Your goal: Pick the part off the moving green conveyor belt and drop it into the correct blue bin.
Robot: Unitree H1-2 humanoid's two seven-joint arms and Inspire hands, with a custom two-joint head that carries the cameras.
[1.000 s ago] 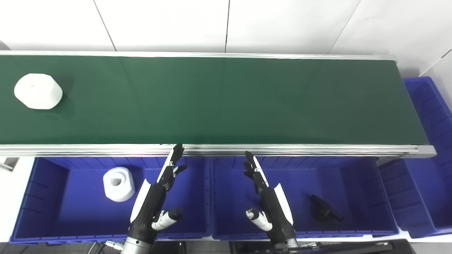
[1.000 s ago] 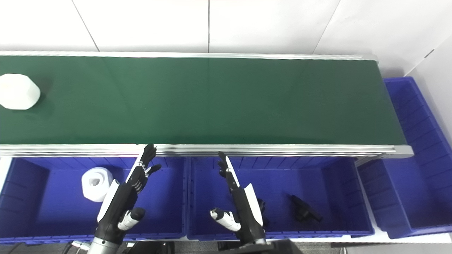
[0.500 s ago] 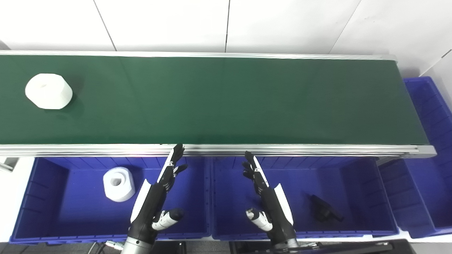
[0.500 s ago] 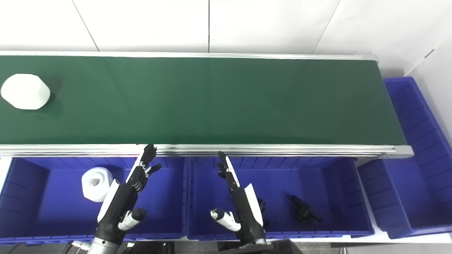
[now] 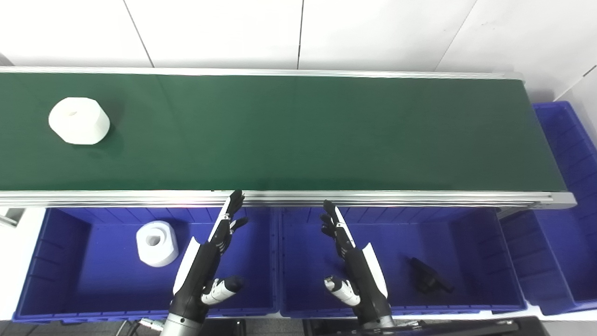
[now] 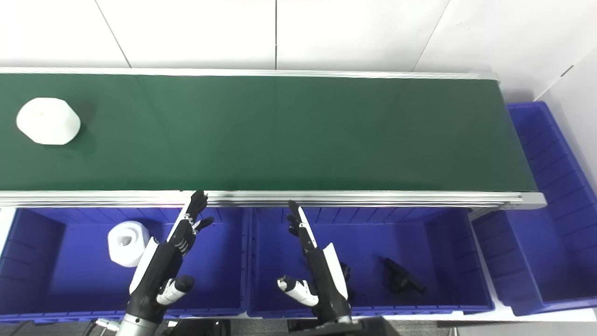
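Here, the green conveyor belt [image 5: 298, 133] runs across in front of me, and everything else sits in relation to it. The white part [image 5: 79, 120], a chunky rounded piece with a small dimple on top, rests on the belt's surface near its left end, well apart from both my hands. My left hand [image 5: 205, 261] hangs just below the belt's near rail, over the left blue bin [image 5: 60, 298]; its fingers are stretched out and spread, the tips reaching up almost to the rail, the thumb sticking out to the side, and it holds nothing. My right hand [image 5: 355, 261] is in the same pose just below the rail, over the middle blue bin [image 5: 485, 298], fingers straight and apart, thumb out toward the left, likewise empty. In the left bin, below the belt and to the left of my left hand, lies a white roll-shaped part [image 5: 156, 243] with a hole through its middle. In the middle bin, to the right of my right hand, lies a small black part [image 5: 426, 276] whose shape I cannot make out clearly. A third blue bin [image 5: 571, 154] stands past the belt's right end.
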